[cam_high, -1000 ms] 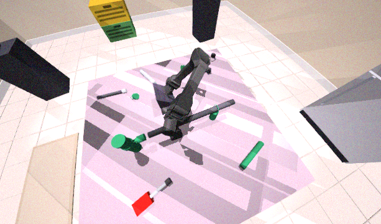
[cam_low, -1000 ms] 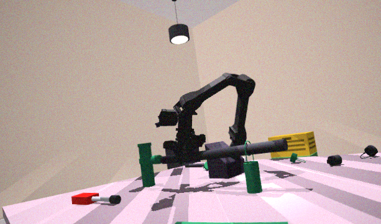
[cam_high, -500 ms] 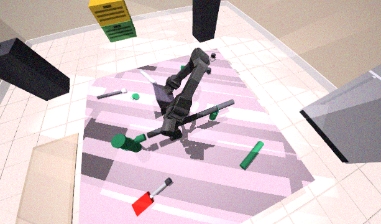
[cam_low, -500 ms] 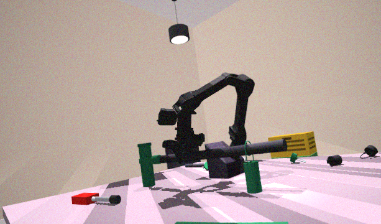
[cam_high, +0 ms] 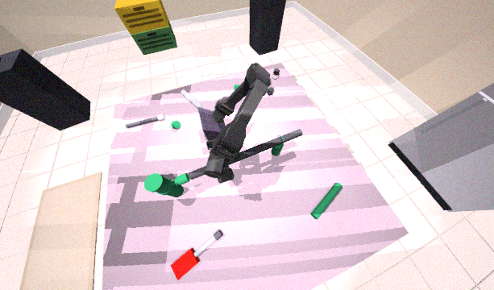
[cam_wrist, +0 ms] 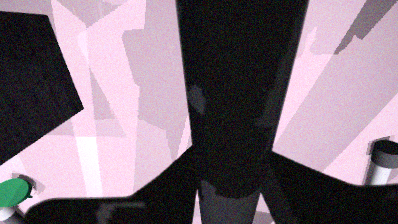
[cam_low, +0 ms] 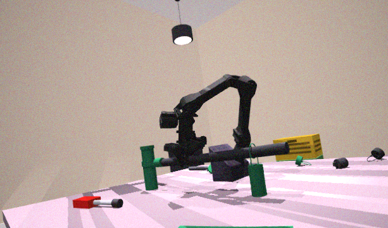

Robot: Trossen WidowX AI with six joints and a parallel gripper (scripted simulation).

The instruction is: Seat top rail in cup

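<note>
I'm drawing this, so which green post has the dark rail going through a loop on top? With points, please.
The short green post (cam_high: 277, 150) (cam_low: 258, 180); the taller one has a flat cap instead.

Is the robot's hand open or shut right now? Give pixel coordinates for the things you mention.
Shut on the long dark rail (cam_high: 263, 150) (cam_low: 266, 149) (cam_wrist: 230, 205). The hand (cam_high: 219, 171) (cam_low: 182, 159) sits right on it, and the wrist view shows the rail running between the fingers.
</note>
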